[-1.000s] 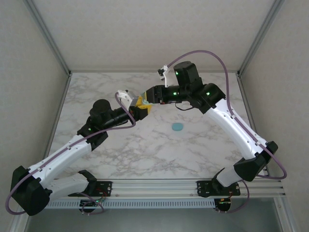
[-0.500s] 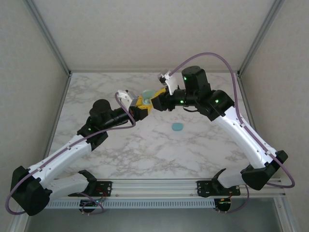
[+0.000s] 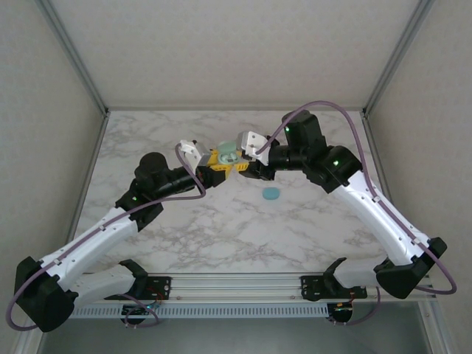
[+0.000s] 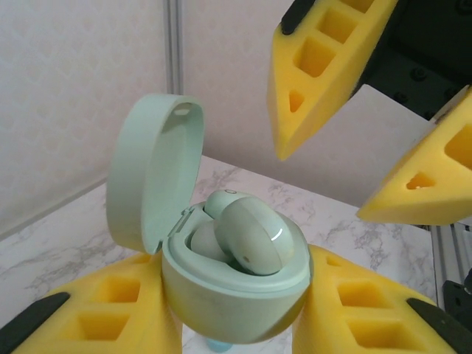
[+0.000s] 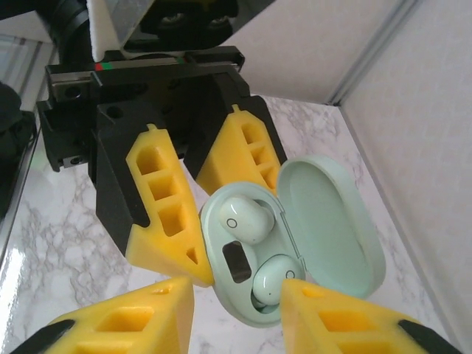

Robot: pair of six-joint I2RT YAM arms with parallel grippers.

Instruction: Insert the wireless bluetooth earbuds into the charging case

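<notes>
Right arm: the elbow has dropped and swung outward, and the shoulder link now sits lower and further right in the top view. The wrist has rolled level from its raised pose. The right gripper has drawn back, uncovering the pale green charging case, and now faces it closely.

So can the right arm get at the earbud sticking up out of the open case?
Probably yes. The left gripper holds the charging case with its lid swung back, the raised earbud sits uncovered, and the right gripper hangs open close by with nothing between.
</notes>
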